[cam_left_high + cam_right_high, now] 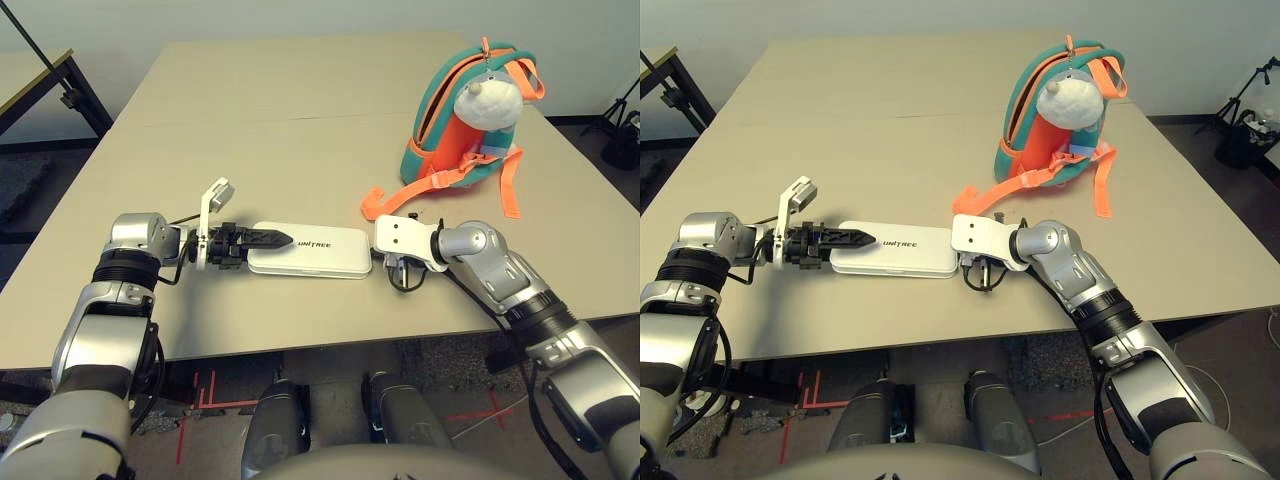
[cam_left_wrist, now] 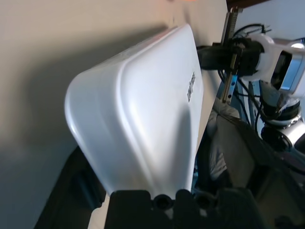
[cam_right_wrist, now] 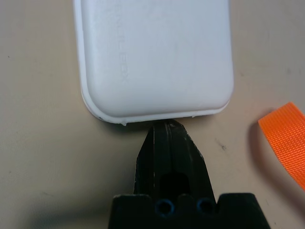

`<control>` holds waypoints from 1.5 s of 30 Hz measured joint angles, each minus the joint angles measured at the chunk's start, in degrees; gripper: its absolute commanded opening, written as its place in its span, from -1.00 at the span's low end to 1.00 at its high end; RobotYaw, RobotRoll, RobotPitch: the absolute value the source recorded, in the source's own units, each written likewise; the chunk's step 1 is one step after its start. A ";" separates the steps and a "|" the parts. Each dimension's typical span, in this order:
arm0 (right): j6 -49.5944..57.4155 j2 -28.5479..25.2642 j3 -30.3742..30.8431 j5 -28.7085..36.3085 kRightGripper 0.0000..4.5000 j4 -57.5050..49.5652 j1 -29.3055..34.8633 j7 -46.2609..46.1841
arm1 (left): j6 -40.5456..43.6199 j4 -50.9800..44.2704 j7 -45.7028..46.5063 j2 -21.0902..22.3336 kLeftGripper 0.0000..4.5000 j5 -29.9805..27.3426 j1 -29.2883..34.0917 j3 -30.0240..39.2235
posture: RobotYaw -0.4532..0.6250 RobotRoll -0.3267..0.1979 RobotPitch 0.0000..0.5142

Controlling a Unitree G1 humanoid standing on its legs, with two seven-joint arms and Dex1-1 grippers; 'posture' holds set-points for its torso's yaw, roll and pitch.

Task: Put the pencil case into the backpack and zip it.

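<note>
In the left eye view, your left arm reaches in from the left, its gripper point(image 1: 268, 240) level at the case's left end, which is raised off the table point(image 1: 290, 150). Your right arm angles in to the opposite end; the backpack point(image 1: 445, 130) stands beyond it, an orange strap point(image 1: 400, 203) trailing near that wrist. In the left wrist view, your left fingers are spread wide around the case's end; they aren't gripping it. In the right wrist view, your right gripper point(image 3: 167, 125) is closed, empty, its tips at the case's edge.

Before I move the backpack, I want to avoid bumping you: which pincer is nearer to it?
Right. The right pincer is by the case's end nearer the backpack; the left pincer is at the opposite end, farther away.
</note>
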 measured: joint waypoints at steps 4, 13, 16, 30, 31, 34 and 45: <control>0.00 -0.02 0.00 0.00 -1.00 0.00 0.00 0.00 | -2.10 -0.26 -0.16 -0.01 0.92 0.13 0.69 -0.44 | -0.50 0.25 -0.81; 0.00 -0.18 0.00 0.01 -1.00 -0.01 0.02 0.06 | -2.83 -1.85 -1.23 0.02 -0.03 -0.19 0.86 -0.07 | -0.50 0.25 -0.81; 0.02 -0.28 0.06 -0.01 -1.00 0.00 0.05 0.09 | -2.10 -2.23 -2.85 -0.09 -0.37 -1.51 0.81 0.91 | -0.50 0.25 -0.81; 5.15 -2.96 -5.36 5.02 -0.05 -2.20 2.44 -0.06 | -5.93 -2.39 5.05 -3.65 -0.39 -3.10 0.05 11.17 | -0.49 0.25 -0.80; 6.42 -3.70 -6.86 6.27 0.12 -2.70 2.71 -0.09 | -7.94 -2.39 6.01 -3.87 -0.39 -3.35 -0.37 13.28 | -0.49 0.25 -0.80; 10.22 -6.03 -12.24 9.82 0.62 -4.15 2.88 -0.64 | -11.62 -2.93 8.09 -3.94 -0.39 -4.18 -2.65 17.69 | -0.49 0.25 -0.79; 24.45 -9.37 -32.77 19.61 1.00 -10.08 6.16 -12.88 | -16.63 -11.08 14.70 -5.75 -0.39 -6.48 -3.52 23.37 | -0.51 0.25 -0.79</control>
